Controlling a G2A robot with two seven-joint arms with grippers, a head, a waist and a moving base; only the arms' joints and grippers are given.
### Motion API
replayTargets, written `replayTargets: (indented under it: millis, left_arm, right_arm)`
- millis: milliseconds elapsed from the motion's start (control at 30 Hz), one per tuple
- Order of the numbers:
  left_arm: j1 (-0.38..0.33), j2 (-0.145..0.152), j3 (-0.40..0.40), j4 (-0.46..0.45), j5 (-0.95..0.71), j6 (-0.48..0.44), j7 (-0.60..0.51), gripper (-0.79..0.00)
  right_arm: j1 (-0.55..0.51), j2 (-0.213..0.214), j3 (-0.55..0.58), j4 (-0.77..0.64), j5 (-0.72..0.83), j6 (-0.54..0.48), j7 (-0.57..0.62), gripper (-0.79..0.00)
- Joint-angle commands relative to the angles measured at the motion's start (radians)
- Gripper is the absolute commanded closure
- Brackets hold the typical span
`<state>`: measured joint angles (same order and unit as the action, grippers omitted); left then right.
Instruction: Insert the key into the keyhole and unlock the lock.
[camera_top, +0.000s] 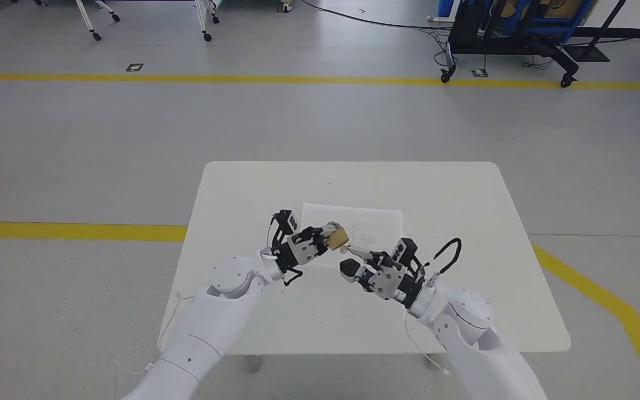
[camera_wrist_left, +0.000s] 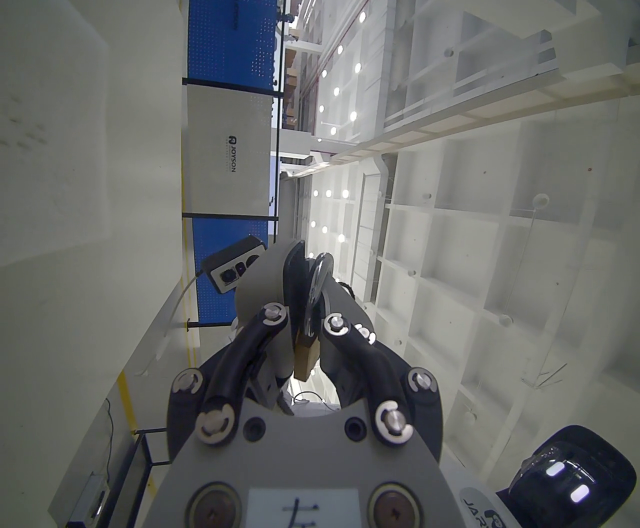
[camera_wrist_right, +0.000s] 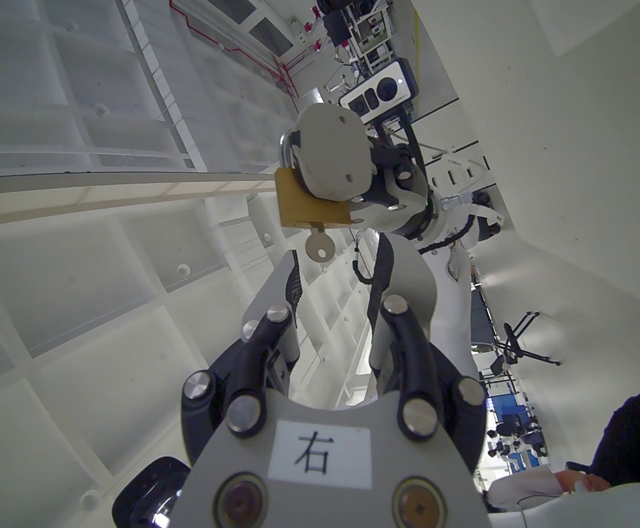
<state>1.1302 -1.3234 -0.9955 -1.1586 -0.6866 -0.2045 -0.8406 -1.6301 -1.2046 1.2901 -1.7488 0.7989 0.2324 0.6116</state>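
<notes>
Although the small silver metal key already sits with its blade in the keyhole, the turn that frees the lock does not look made yet. The left jaws are clenched on the brass-coloured rectangular padlock, their grey pads pressed flat on its two broad faces. They hold it in the air above the white rectangular table, over a white sheet of paper lying there. The padlock's silver steel shackle points away from the right jaws and its keyhole end points towards them, so the key's round head sticks out of the body on their side. The right jaws are partly open and closing. The key's head lies just beyond their tips, roughly on the line between them, and as far as I can see they touch neither key nor padlock. From the left wrist the shackle stands edge-on between the pads, on the near side of the brass body.

By my reading the first half of the task is done: the key is in. What remains is for the right jaws to close on the key's head, twist it, and let the shackle spring. The one shackle leg I can see looks seated in the body. The other is hidden behind a pad, so I cannot tell for certain that the lock is shut.
</notes>
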Motion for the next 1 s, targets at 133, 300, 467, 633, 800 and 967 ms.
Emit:
replayTargets:
  millis: [133,300,467,633,800,967]
  left_arm:
    - [0.000,0.000,0.000,-0.001,0.016,0.005,-0.010,0.000]
    - [-0.002,-0.001,0.001,-0.001,0.032,0.008,-0.014,0.000]
    - [-0.002,-0.001,-0.001,-0.002,0.039,0.008,-0.016,0.000]
    - [-0.001,-0.002,-0.002,-0.004,0.046,0.005,-0.021,0.000]
    - [0.001,-0.002,-0.003,-0.007,0.054,-0.002,-0.028,0.000]
    - [0.001,-0.001,0.001,-0.016,0.095,-0.041,-0.045,0.000]
  right_arm:
    - [-0.004,0.003,0.002,-0.012,-0.006,0.001,-0.006,-0.268]
    - [0.001,0.003,-0.008,-0.011,-0.011,0.007,-0.011,-0.179]
    - [0.004,0.004,-0.013,-0.011,-0.010,0.011,-0.015,-0.028]
    - [0.008,0.004,-0.015,-0.002,0.003,0.018,-0.024,0.000]
    - [0.000,0.002,-0.006,0.008,0.072,0.014,-0.040,0.000]
    - [-0.012,-0.006,0.008,0.044,0.269,0.026,-0.009,0.000]
